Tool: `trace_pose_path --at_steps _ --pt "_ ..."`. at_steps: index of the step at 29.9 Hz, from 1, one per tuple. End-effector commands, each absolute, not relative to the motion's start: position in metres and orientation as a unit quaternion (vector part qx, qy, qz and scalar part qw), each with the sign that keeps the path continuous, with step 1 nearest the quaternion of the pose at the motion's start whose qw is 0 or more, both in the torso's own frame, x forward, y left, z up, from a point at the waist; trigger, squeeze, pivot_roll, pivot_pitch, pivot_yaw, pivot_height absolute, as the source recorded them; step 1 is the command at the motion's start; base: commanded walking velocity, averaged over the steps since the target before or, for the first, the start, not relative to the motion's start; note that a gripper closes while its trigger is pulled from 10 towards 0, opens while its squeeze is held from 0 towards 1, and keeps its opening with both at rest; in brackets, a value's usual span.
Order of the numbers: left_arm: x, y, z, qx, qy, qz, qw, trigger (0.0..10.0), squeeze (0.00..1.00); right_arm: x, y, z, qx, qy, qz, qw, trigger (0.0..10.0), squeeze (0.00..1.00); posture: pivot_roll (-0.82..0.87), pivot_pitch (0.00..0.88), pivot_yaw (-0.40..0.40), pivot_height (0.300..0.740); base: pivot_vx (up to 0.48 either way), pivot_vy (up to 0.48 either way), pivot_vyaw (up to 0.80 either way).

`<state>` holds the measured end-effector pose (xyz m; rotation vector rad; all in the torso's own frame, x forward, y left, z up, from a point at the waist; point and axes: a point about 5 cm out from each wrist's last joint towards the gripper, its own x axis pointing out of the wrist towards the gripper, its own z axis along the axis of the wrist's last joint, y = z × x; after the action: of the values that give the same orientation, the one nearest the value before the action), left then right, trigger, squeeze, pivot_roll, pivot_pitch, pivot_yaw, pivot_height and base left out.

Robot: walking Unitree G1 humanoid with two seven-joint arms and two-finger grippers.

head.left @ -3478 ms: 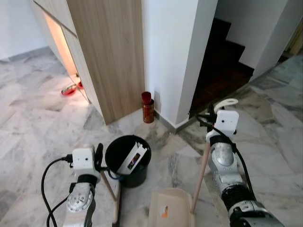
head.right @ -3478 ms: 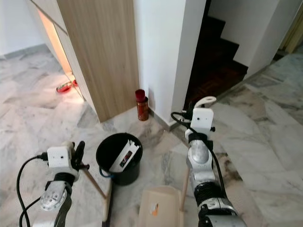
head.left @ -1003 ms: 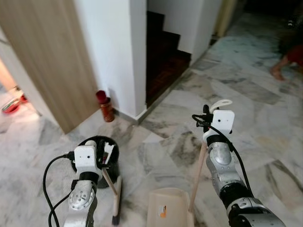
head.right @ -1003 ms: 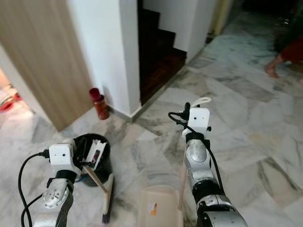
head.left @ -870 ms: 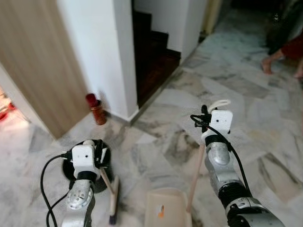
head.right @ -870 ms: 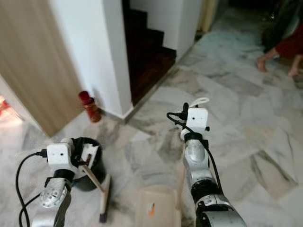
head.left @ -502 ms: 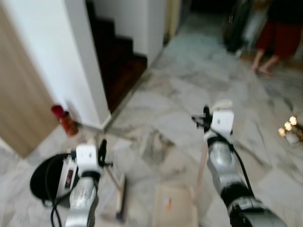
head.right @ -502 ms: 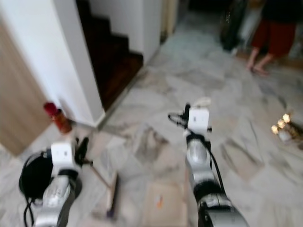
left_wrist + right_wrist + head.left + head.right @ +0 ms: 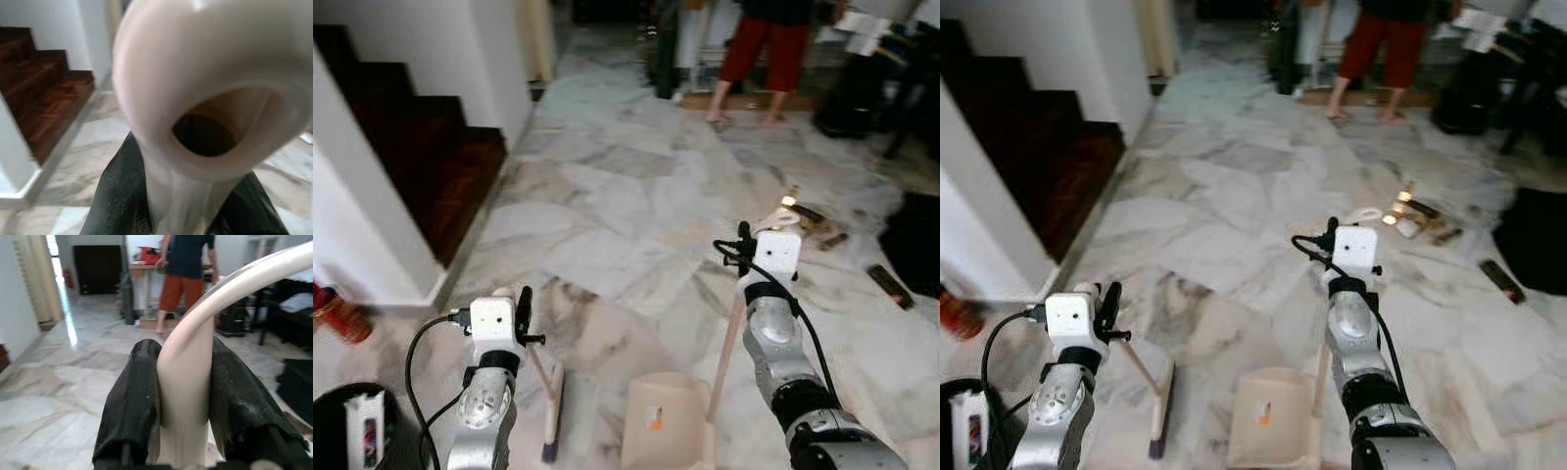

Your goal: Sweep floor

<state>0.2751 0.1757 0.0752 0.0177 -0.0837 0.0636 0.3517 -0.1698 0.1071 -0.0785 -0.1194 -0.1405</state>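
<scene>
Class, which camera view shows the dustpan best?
The left eye view: the cream dustpan stands on the marble floor, pan and pole both visible. The right eye view shows much the same. In the right wrist view only its handle top appears, clamped in the right gripper.

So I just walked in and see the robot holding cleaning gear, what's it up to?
It is set up to sweep the marble floor. The left gripper is shut on the broom, whose head rests on the floor. The right gripper is shut on the dustpan handle. Small litter lies ahead to the right, and a person stands further back.
</scene>
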Motion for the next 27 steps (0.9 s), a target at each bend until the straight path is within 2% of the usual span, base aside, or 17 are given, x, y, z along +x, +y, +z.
trace_pose_path --at_steps 1,15,27 --pt "0.2768 0.1786 0.0840 0.009 -0.063 0.036 0.997 10.0 0.00 0.3560 -0.1639 0.1153 -0.038 -0.073 -0.065 0.994 10.0 0.00 0.02 0.016 0.048 0.740 0.000 0.000 -0.78" --pt "0.2852 0.1753 0.0909 0.005 -0.073 0.031 0.997 10.0 0.00 0.3548 -0.1609 0.1138 -0.031 -0.073 -0.066 0.995 10.0 0.00 0.02 0.019 0.059 0.740 0.000 0.000 -0.78" --pt "0.2809 0.1794 0.0877 0.007 -0.068 0.038 0.997 10.0 0.00 0.3546 -0.1562 0.1119 -0.028 -0.070 -0.059 0.995 10.0 0.00 0.03 0.004 0.047 0.740 0.000 0.000 -0.77"
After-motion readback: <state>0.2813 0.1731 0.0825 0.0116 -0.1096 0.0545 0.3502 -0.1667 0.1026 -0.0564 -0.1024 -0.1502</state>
